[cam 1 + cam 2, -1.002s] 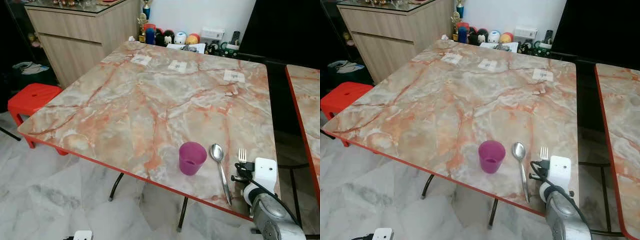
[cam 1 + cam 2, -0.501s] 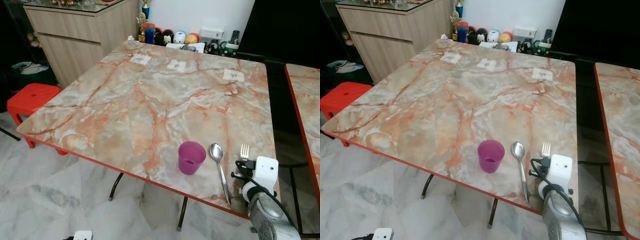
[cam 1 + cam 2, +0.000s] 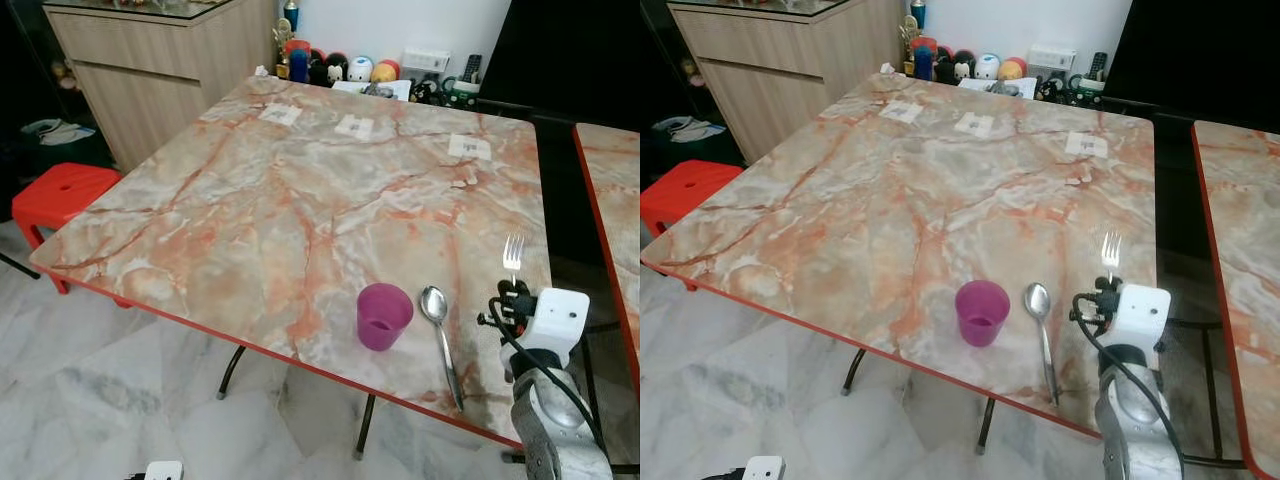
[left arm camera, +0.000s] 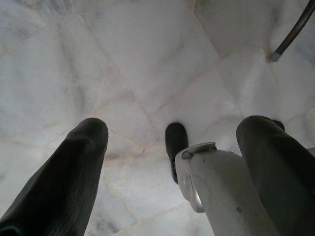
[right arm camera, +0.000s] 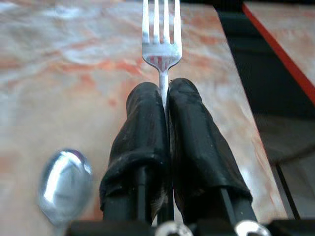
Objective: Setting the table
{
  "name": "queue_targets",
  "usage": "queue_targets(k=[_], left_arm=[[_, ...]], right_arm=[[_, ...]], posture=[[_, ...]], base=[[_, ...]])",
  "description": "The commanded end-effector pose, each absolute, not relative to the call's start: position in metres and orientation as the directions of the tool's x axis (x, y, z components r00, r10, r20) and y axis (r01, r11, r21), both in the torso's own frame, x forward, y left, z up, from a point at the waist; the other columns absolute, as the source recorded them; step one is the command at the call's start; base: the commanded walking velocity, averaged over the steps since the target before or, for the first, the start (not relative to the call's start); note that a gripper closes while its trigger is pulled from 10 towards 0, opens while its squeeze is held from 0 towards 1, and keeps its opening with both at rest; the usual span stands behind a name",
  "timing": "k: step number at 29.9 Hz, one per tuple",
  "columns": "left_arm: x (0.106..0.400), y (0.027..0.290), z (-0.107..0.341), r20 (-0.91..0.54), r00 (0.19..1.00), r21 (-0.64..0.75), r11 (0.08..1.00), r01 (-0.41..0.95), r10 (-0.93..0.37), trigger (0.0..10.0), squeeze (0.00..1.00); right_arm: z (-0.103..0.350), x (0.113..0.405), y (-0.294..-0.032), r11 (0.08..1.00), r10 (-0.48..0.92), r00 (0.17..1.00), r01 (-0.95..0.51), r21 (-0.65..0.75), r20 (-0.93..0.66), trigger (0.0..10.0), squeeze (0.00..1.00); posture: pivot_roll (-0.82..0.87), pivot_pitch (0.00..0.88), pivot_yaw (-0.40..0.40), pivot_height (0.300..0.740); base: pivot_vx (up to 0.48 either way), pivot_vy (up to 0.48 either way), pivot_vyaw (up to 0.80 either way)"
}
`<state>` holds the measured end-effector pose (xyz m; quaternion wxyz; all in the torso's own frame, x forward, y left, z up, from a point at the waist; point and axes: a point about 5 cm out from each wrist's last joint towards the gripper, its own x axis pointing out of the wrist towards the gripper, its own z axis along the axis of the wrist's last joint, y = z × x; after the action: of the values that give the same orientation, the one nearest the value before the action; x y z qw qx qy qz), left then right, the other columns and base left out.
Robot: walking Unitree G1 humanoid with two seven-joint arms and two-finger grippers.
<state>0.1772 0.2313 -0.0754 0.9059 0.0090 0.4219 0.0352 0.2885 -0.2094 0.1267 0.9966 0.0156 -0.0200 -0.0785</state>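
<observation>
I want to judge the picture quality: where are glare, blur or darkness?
Left eye view: sharp and evenly lit, soft sheen on the table. Right wrist view: the fork fairly sharp, the spoon blurred, the far table washed out. Left wrist view: dim, the near fingers out of focus.

In front of me stands a table [image 3: 300, 200] with a marble-pattern top and a red edge. Near its front edge, on my right side, a purple cup [image 3: 383, 315] stands upright. Just right of it a spoon [image 3: 440, 340] lies with the bowl pointing far. Three small paper labels [image 3: 355, 127] lie along the far side.
</observation>
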Motion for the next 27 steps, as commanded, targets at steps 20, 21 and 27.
queue_targets(k=[20, 21, 27], left_arm=[[0.169, 0.232, -0.079, -0.772, 0.627, 0.091, 0.994, -0.060, 0.108, 10.0, 0.00], [0.169, 0.232, -0.079, -0.772, 0.627, 0.091, 0.994, -0.059, 0.108, 10.0, 0.00], [0.169, 0.232, -0.079, -0.772, 0.628, 0.092, 0.994, -0.053, 0.104, 10.0, 0.00]], right_arm=[[0.139, 0.290, -0.192, 0.984, -0.153, 0.978, 0.137, 0.115, 0.141, 10.0, 0.00], [0.140, 0.290, -0.192, 0.984, -0.155, 0.977, 0.139, 0.115, 0.144, 10.0, 0.00], [0.141, 0.291, -0.190, 0.983, -0.157, 0.975, 0.139, 0.117, 0.160, 10.0, 0.00]], posture=[[-0.03, 0.048, -0.014, 0.740], [-0.03, 0.048, -0.014, 0.740], [-0.03, 0.049, -0.014, 0.740]], base=[[0.000, -0.155, -0.27], [0.000, -0.352, -0.61], [0.000, -0.352, 0.00]])
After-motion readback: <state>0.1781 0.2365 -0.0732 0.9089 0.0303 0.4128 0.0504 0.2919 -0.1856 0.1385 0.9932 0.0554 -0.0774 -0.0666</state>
